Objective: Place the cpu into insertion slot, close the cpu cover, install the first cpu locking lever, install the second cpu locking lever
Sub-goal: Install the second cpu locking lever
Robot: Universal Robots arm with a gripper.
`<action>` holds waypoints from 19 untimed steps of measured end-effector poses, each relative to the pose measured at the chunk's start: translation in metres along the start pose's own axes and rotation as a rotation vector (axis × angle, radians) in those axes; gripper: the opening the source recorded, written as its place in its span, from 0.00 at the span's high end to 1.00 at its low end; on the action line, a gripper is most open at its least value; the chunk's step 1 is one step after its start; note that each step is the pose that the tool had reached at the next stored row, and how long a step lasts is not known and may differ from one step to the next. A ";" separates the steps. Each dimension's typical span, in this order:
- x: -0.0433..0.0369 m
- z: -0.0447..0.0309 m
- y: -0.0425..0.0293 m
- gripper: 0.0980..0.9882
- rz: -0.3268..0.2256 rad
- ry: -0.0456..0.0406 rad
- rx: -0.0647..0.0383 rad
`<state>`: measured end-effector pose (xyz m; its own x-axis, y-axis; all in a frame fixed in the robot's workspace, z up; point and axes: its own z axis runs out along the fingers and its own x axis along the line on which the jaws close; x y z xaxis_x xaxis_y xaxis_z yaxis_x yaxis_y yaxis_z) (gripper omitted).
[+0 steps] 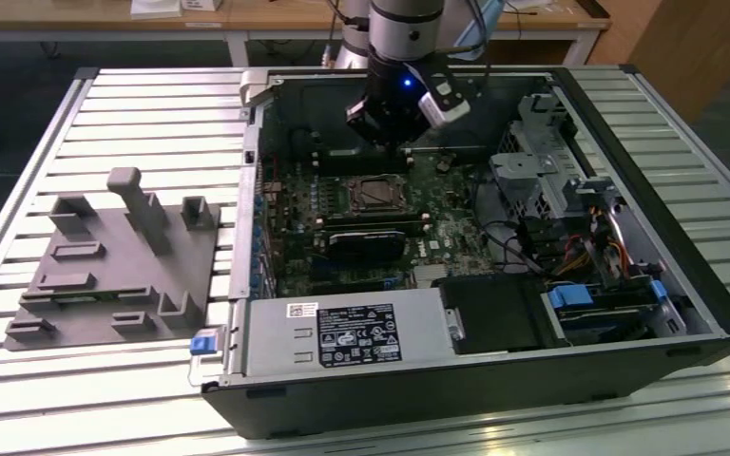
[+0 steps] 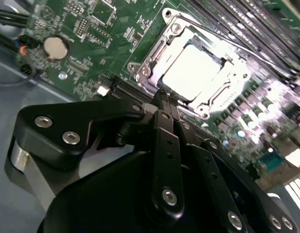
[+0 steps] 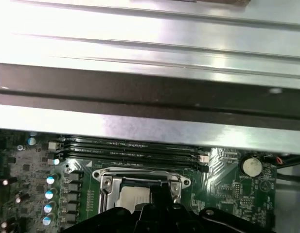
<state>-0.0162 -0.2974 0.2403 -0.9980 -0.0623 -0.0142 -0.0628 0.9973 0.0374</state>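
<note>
Above the cpu cover (image 2: 201,73), closed over the cpu (image 2: 191,70), the fingers (image 2: 162,104) meet, holding nothing.

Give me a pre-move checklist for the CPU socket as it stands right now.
1. CPU seated in the slot: ok, its silvery top lies flat inside the socket in the second wrist view.
2. Cover down over the CPU: ok, the metal frame lies around the chip.
3. Locking levers latched: cannot tell.
4. Gripper empty: ok, nothing shows between its tips, which meet just beside the socket's edge.
5. Gripper above the socket area: ok, in the exterior view it hangs inside the case, behind the socket.
6. Memory sticks clear of the gripper: ok, they lie beyond the socket.
</note>
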 end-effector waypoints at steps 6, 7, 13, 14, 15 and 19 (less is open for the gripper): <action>0.0002 -0.0081 -0.0033 0.99 0.000 0.0000 0.000; 0.0003 -0.0081 -0.0049 0.99 0.000 0.0000 0.000; 0.0008 -0.0083 -0.0130 0.99 0.000 0.0001 0.000; 0.0010 -0.0081 -0.0149 0.99 0.000 0.0000 0.000; 0.0011 -0.0079 -0.0171 0.99 0.000 0.0001 0.000; 0.0017 -0.0076 -0.0268 0.99 0.000 0.0000 0.000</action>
<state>-0.0163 -0.3245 0.2469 -0.9980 -0.0623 -0.0142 -0.0628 0.9973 0.0374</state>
